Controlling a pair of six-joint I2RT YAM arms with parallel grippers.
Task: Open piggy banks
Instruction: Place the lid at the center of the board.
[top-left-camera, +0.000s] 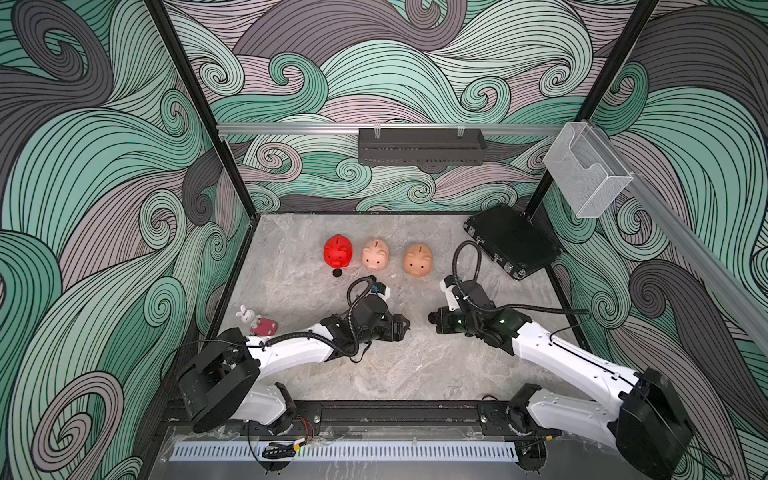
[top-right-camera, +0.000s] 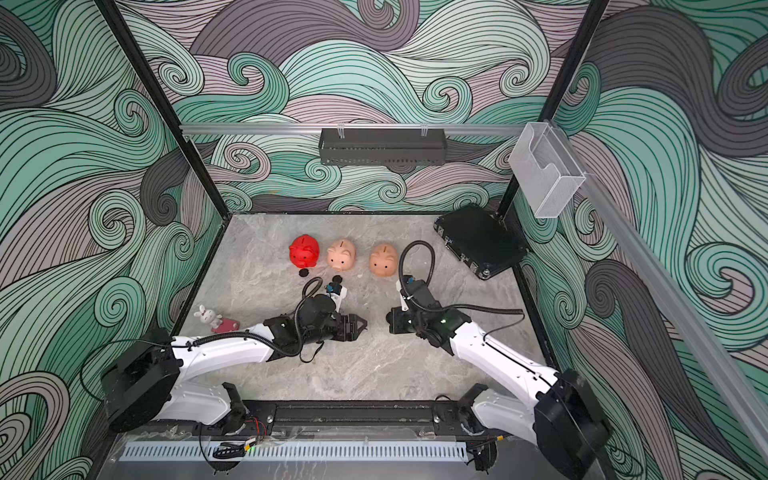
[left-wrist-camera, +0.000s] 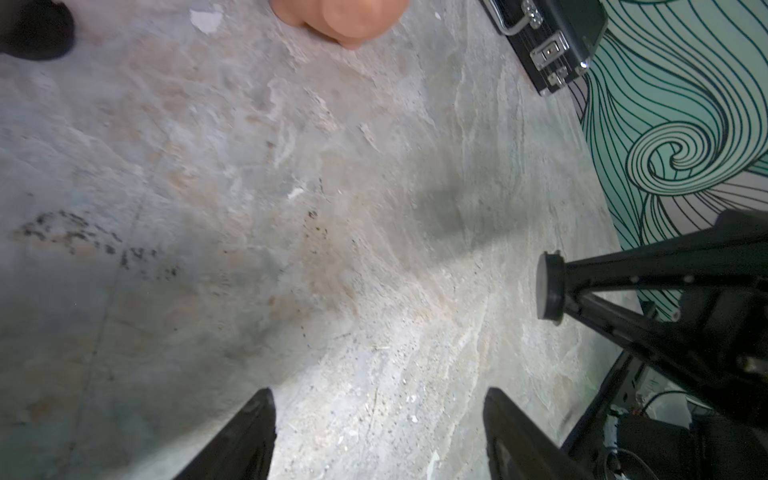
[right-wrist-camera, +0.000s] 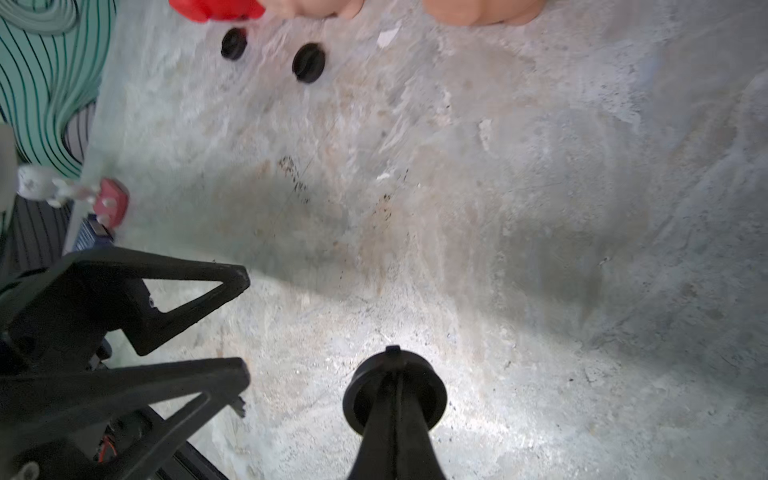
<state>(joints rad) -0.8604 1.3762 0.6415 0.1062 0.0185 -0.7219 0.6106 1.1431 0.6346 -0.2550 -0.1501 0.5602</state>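
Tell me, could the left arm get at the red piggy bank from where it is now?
Probably yes. The left end effector is open and empty, and bare table lies between it and the red piggy bank. A small black plug sits just in front of the pig.

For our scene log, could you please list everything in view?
red pig: one, red, left end of the far row
peach pigs: two, peach, to its right
loose plugs: two, black, lying just in front of the row
held plug: one, black, in right gripper
case: one, black, far right corner
rabbit: one, white on pink base, left edge
rack: one, black, back rail
holder: one, clear, right rail
table: one, grey marble
left gripper: one, black, open, empty
right gripper: one, black, shut on held plug
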